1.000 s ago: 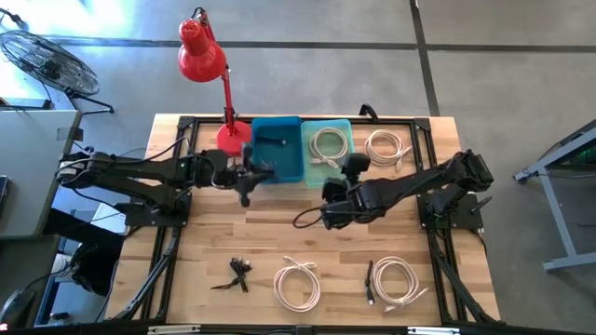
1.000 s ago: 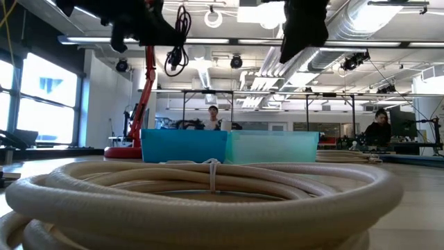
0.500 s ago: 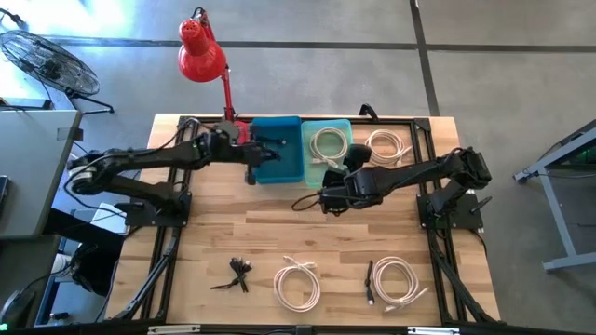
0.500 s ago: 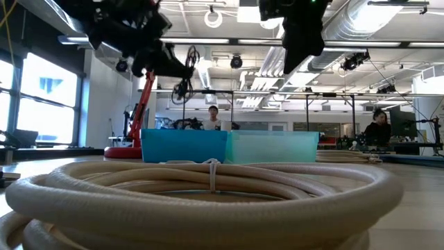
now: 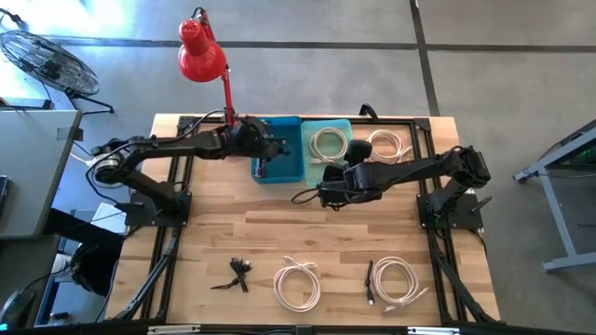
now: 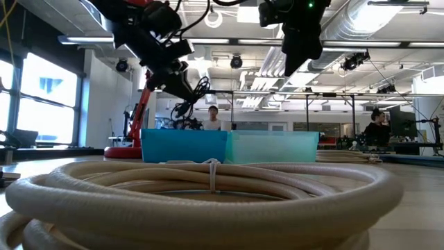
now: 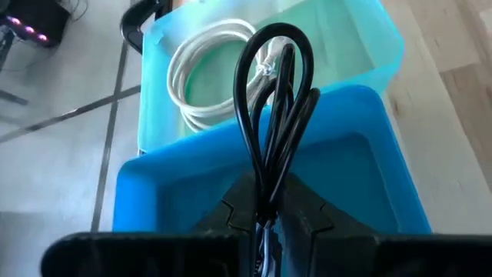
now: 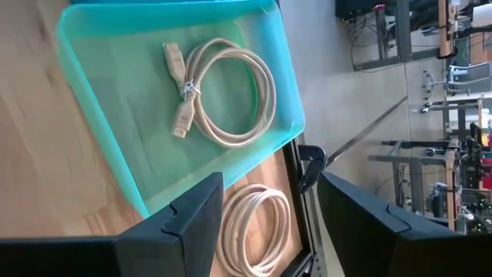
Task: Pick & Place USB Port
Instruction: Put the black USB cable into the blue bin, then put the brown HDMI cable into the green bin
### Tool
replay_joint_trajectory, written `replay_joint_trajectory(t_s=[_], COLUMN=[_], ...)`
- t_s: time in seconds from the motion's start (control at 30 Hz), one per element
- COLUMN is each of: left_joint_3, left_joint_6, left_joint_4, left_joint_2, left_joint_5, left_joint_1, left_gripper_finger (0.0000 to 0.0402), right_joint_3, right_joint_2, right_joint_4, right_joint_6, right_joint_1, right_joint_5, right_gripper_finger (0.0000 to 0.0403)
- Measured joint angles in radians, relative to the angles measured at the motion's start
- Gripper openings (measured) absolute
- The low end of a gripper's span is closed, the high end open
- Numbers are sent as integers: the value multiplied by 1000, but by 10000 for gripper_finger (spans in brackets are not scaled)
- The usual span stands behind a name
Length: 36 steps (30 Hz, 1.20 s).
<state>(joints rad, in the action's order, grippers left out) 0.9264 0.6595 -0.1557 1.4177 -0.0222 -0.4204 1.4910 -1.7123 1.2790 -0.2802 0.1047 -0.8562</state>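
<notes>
The left gripper [image 7: 265,219] pinches a black cable [image 7: 275,115] over the blue bin [image 5: 279,154]; its wrist view and the low view show this. The right gripper [image 8: 269,208], fingers spread, hangs beside the teal bin [image 8: 100,23].

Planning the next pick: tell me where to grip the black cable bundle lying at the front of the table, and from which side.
Grip the black cable bundle across its bunched middle, coming straight down from above. It lies flat on the bare table, apart from the white coil beside it, and its loose ends splay outward, so the middle is likely the most compact part to close on.
</notes>
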Motion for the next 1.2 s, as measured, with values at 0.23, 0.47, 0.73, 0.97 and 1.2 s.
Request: replay_joint_trajectory(t_s=[0.23, 0.47, 0.73, 0.97, 1.2], left_joint_3=[17, 17, 17, 17, 17], left_joint_6=[-1, -2, -2, 18, 17], left_joint_4=[3, 4, -2, -1, 0], left_joint_2=[50, 137, 206, 216, 216], left_joint_5=[10, -16, -56, -95, -57], left_joint_1=[-35, -123, -179, -173, -168], left_gripper_finger=[23, 23, 23, 73, 188], right_joint_3=[0, 0, 0, 0, 0], right_joint_2=[0, 0, 0, 0, 0], right_joint_4=[4, 5, 5, 4, 7], right_joint_6=[-16, -31, -30, -30, -30], right_joint_1=[0, 0, -1, -1, -1], right_joint_5=[6, 29, 18, 0, 8], right_gripper_finger=[204, 204, 204, 204, 204])
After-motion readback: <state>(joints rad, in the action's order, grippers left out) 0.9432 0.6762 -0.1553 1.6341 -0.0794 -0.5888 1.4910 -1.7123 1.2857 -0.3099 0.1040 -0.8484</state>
